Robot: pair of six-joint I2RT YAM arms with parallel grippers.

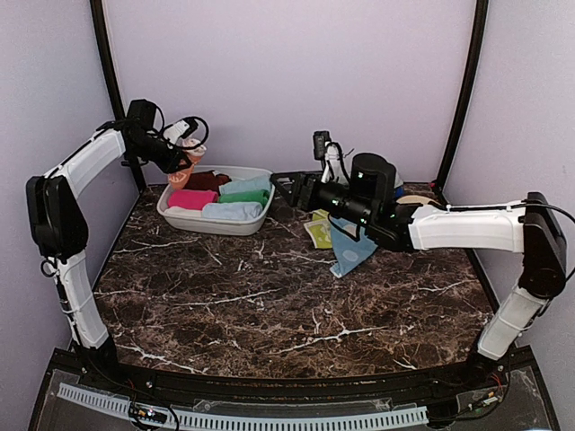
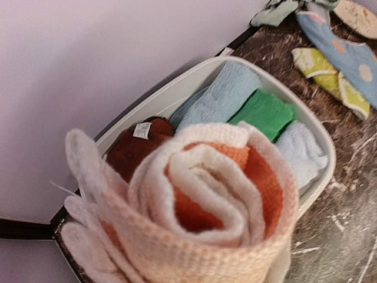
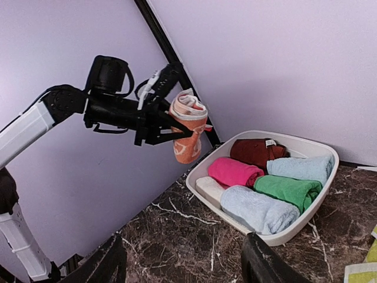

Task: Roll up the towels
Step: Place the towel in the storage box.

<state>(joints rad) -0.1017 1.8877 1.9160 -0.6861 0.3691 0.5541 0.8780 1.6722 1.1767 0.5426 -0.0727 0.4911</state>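
A rolled orange towel [image 2: 200,206] shows looped terry inside and a coarse waffle weave on its pale outer face. The rolled towels [image 3: 259,209] in the tub [image 1: 216,224] are soft, fluffy cloth; the tub itself is smooth white plastic with a faint sheen. The table [image 1: 269,305] is dark, marble-patterned and polished, veined in white. The right arm [image 1: 467,229] wears a smooth white shell over matt black joints.
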